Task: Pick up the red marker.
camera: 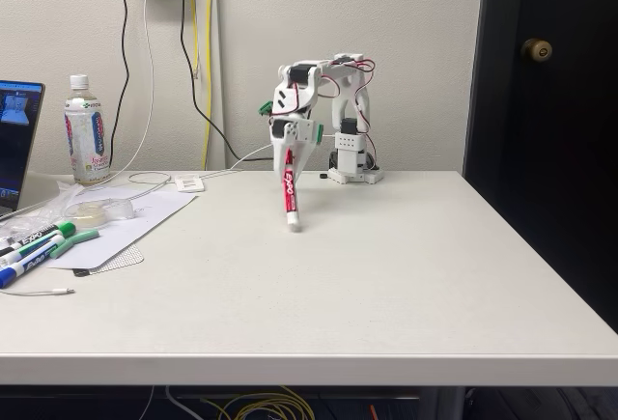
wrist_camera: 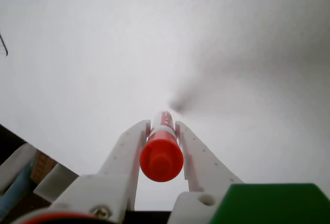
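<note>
my white plastic gripper (wrist_camera: 161, 131) clamps the glossy cylindrical red marker (camera: 289, 191) upright, its tip seemingly touching the matte table (camera: 386, 266).

Laptop (camera: 19, 140) — cut off left.

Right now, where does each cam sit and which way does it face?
Fixed view: stands off the table's front edge above table height, facing the back wall; shows the whole arm with the gripper holding the red marker nearly upright, white end at the tabletop.
Wrist view: rides behind the gripper, looking down along the fingers at the white tabletop; the red marker's red end faces the lens.
Shared: the gripper, the red marker and the table.
</note>
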Tool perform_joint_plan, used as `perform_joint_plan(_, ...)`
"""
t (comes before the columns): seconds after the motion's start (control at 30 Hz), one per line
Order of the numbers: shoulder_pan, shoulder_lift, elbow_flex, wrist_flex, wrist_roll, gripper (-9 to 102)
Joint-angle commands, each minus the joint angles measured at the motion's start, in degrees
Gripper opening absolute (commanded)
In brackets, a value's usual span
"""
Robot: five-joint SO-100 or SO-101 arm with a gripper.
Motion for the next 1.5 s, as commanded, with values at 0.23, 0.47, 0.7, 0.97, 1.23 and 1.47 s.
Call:
perform_joint_plan(0.23, -5.4, 10.6, -0.4, -0.8, 3.9, 4)
perform_joint_plan(0.47, -9.0, 16.8, -0.4, -1.5, 4.4, 4)
perform_joint_plan(0.7, -14.0, 19.9, -0.4, 0.4, 1.7, 4)
perform_joint_plan(0.97, -18.6, 27.3, 0.0, 1.1, -7.2, 4)
perform_joint_plan(1.23, -23.9, 31.6, 0.0, -0.8, -12.1, 4)
perform_joint_plan(1.47, -26.5, 45.5, 13.5, -9.4, -16.1, 4)
